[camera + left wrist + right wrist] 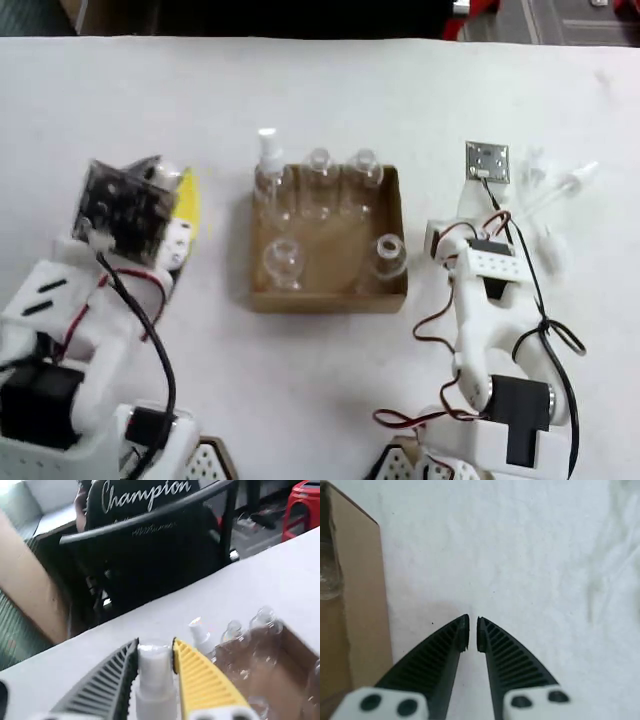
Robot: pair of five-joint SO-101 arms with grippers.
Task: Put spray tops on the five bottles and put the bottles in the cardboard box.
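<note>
The white table (400, 80) has open room between the cardboard box (330, 295) and its far edge, and a narrower lane on either side of the box toward each arm. Five bottles (318, 185) stand upright in the box, necks up, three in the far row and two in the near row. One, the capped bottle (272, 185) in the far corner, wears a top. The left gripper (155, 652), beside the box, is clamped on one spray top (152, 675), whose long axis runs along the fingers. The right gripper (472, 632) sits just beside the box's other side, pinched to a narrow slit with nothing in it. The loose spray tops (550, 185) lie beyond it (perhaps three; they blur together).
</note>
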